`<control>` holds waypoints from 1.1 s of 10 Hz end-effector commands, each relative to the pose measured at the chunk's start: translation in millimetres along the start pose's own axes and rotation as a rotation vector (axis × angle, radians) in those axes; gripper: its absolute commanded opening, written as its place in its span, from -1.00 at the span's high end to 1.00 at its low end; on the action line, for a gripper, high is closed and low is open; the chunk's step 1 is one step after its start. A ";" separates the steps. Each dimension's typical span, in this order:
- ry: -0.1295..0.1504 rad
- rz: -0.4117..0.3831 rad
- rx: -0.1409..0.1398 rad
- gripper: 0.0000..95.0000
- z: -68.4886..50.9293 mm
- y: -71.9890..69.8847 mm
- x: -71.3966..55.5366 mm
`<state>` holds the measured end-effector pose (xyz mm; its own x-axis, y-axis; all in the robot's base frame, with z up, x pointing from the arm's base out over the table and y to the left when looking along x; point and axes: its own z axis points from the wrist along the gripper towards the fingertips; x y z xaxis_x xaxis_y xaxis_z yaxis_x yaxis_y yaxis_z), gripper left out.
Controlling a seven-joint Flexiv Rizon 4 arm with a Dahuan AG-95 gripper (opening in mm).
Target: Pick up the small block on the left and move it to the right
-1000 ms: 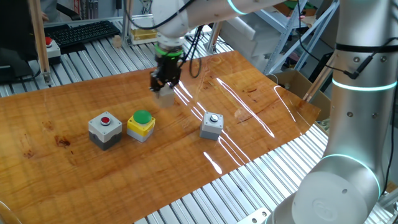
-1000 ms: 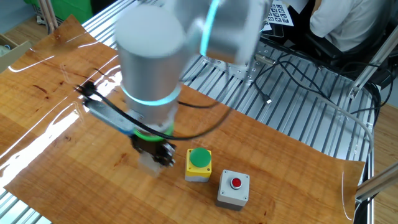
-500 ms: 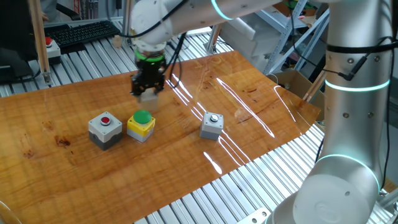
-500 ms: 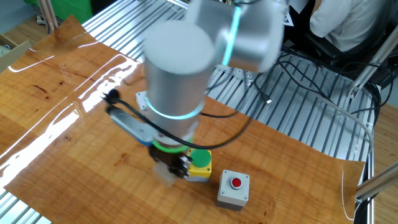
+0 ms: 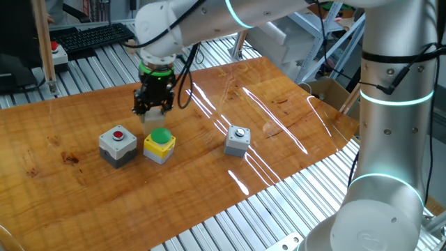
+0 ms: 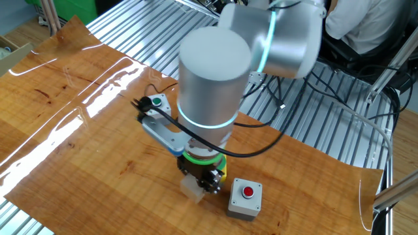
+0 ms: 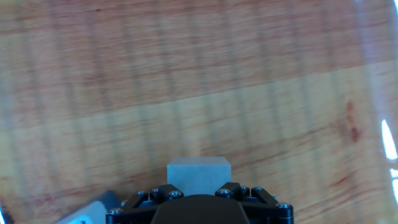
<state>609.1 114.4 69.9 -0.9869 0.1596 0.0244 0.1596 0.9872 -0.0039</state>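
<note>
Nearest the front edge of the table (image 5: 293,125) in one fixed view sit three button boxes in a loose row: a grey box with a red button (image 5: 117,145), just beside it a yellow box with a green button (image 5: 159,143), and, well apart on the other side, a grey box with a small green button (image 5: 237,140). Just behind the yellow box hangs the gripper (image 5: 152,113), pointing straight down from the arm (image 5: 209,17), which reaches in from the right. Its fingers are closed on the block (image 5: 152,116), a pale cube held between the tips, above the wood rather than resting on it, close to the yellow box's far side.

From the other fixed view the arm's thick wrist (image 6: 214,78) fills the middle and hides most of the yellow box; the gripper (image 6: 199,181) shows under it with the block (image 6: 192,190) pale at its tips, and the red-button box (image 6: 245,197) stands just beside it.

Looking down the fingers, the hand view shows the block (image 7: 198,174) as a pale square face clamped at the bottom of the picture, with blurred wood grain beyond it and a grey corner of a box (image 7: 87,211) at the lower left.
</note>
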 end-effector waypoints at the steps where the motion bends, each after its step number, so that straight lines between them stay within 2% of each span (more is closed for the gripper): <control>1: -0.001 0.009 -0.003 1.00 1.8 5.1 4.0; 2: 0.000 0.011 -0.008 1.00 3.6 6.1 4.2; 3: -0.019 0.017 -0.012 1.00 8.7 7.8 0.0; 5: -0.016 0.018 -0.011 1.00 8.9 9.3 -14.0; 7: -0.014 0.019 -0.010 1.00 8.9 9.7 -22.2; 11: -0.009 0.020 -0.014 1.00 16.9 10.9 -23.3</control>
<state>630.1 120.4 54.1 -0.9836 0.1796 0.0153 0.1797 0.9837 0.0085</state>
